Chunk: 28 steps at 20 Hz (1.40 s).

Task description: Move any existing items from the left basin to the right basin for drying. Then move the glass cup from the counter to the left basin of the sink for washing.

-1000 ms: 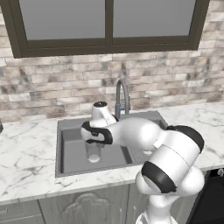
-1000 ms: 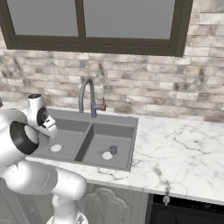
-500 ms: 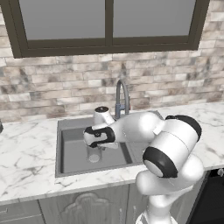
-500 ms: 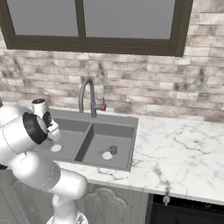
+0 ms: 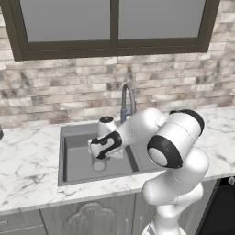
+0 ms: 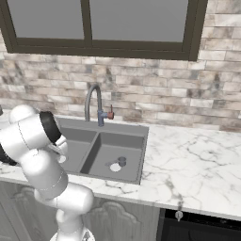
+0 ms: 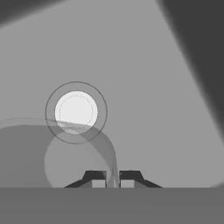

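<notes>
The wide, clear, greyish glass tumbler (image 7: 57,153) looks smooth and see-through. The dark grey double sink (image 5: 73,158) has a matt, even finish, with a round pale drain (image 7: 76,111). The curved tap (image 6: 92,101) looks like brushed steel. The white marble worktop with grey veins (image 6: 197,162) looks polished, the stone-brick wall (image 6: 155,101) rough, and the robot's white arm (image 5: 176,151) glossy plastic.

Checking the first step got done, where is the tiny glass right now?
In the right base view, the tiny glass stands in the right basin, just right of its pale drain.
</notes>
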Motion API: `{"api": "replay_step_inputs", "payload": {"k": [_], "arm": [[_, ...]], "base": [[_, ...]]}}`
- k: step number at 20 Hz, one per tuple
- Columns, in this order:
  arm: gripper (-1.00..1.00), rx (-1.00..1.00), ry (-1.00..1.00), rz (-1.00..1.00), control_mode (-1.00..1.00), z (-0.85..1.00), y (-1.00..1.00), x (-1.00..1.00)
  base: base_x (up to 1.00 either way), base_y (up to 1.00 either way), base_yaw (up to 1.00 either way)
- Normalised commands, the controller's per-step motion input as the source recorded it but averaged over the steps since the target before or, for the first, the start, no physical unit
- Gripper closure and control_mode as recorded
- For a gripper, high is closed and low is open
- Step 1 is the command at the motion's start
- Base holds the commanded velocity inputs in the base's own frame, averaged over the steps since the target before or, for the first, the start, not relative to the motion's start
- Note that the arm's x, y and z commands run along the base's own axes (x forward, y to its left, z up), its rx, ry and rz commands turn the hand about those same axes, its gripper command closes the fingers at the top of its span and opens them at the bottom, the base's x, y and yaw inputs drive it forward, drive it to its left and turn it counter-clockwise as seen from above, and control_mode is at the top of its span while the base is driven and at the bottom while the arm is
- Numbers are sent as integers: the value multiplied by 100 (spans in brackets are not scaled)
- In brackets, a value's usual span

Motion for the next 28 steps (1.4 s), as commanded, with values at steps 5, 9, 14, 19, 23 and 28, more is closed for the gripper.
{"api": "replay_step_inputs", "payload": {"k": [5, 9, 14, 19, 23, 28], "arm": [[100, 0, 0, 0, -100, -14, 0, 5], [100, 0, 0, 0, -100, -17, 0, 3], [100, 0, 0, 0, -100, -20, 0, 4], [100, 0, 0, 0, -100, -18, 0, 5], [100, 0, 0, 0, -100, -19, 0, 6], [100, 0, 0, 0, -100, -22, 0, 9]], "base": [[0, 0, 0], [0, 0, 0], [0, 0, 0], [0, 0, 0], [0, 0, 0], [0, 0, 0]]}}
